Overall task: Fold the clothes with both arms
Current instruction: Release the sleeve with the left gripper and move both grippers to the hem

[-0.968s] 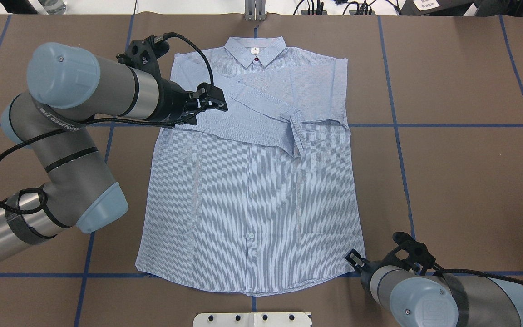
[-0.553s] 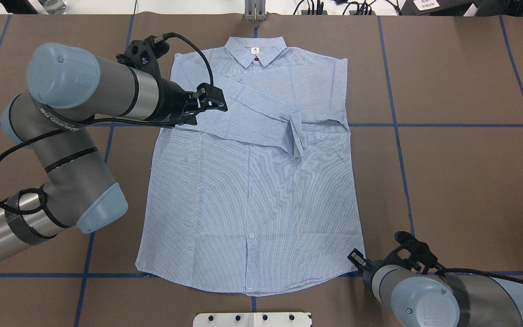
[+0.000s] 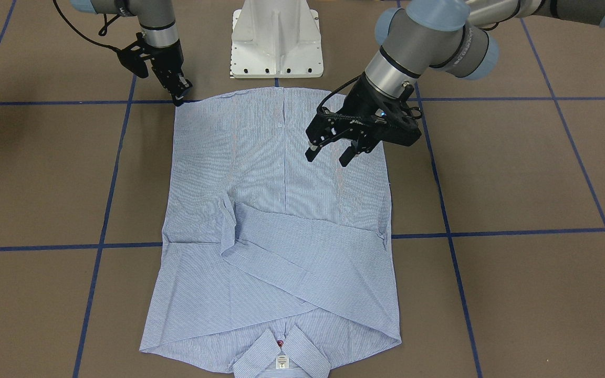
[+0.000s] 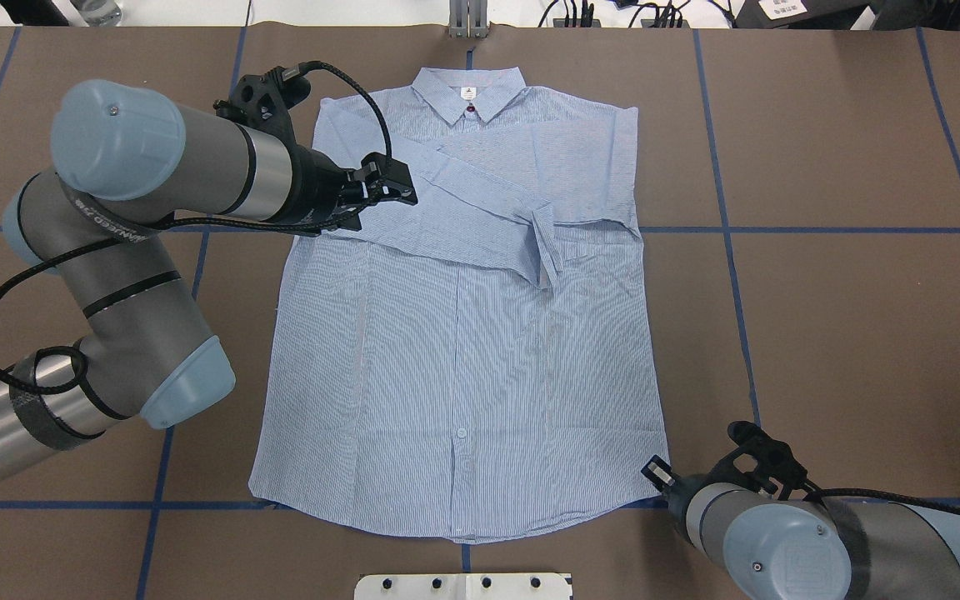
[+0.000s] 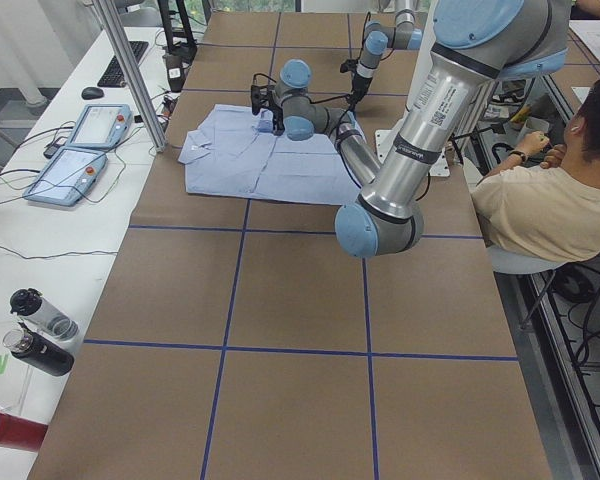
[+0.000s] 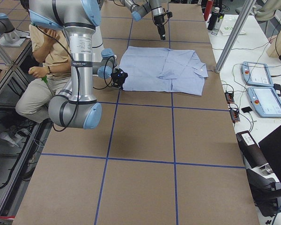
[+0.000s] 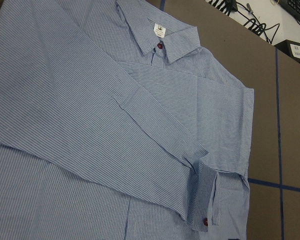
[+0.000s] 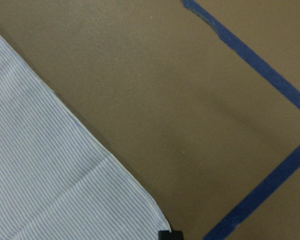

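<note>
Over shirt [image 3: 276, 231], left jaws spread, empty — right jaws by its hem, shut

We look down on the bench [image 4: 863, 333] from overhead and, steeply, from the opposite side: the shirt [image 4: 463, 375] lies collar [image 4: 469, 93] at 12 o'clock in one, 6 o'clock in the other. Two end views look along the bench; the left wrist camera sits above the shirt, the right one close over its edge.

Neck label [image 3: 281, 361] print illegibly small; right gripper [image 3: 180, 96] fingers shut
</note>
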You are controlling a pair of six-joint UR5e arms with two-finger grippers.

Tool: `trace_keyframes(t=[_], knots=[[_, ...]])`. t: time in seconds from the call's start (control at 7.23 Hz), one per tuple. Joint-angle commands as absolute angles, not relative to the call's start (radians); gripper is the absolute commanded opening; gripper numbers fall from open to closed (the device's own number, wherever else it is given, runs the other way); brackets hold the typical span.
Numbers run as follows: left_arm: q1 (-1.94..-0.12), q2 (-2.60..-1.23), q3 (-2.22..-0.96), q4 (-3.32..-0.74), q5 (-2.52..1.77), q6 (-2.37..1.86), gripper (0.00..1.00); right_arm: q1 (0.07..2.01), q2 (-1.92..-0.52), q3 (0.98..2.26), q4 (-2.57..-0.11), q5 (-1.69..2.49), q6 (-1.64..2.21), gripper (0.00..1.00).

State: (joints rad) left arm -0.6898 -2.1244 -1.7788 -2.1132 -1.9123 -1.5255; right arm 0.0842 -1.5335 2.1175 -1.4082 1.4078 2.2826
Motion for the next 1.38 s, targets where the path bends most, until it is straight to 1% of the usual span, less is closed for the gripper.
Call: trace_keyframes(t=[0.0,0.28,0.41,0.55,0.69,1.24], knots=[[-0.664,-2.050,-1.821,-2.102,-1.875,-1.575,0.87,0.101,-1.535,2.138,-1.408,1.413,2.281,0.00],[-0.533,-1.955,-1.949,-1.944,-1.736,-1.607,0.86,0.109,-1.542,2.155,-1.416,1.414,2.281,0.00],[-0.441,-1.834,-2.032,-1.944,-1.686,-1.661,0.86,0.109,-1.540,2.155,-1.416,1.414,2.280,0.00],[-0.352,-1.731,-2.084,-1.944,-1.608,-1.708,0.86,0.110,-1.540,2.155,-1.416,1.416,2.279,0.00],[-0.316,-1.700,-2.092,-1.937,-1.589,-1.735,0.85,0.112,-1.540,2.154,-1.416,1.423,2.279,0.00],[-0.220,-1.612,-2.080,-1.936,-1.585,-1.859,0.74,0.110,-1.540,2.154,-1.416,1.425,2.281,0.00]])
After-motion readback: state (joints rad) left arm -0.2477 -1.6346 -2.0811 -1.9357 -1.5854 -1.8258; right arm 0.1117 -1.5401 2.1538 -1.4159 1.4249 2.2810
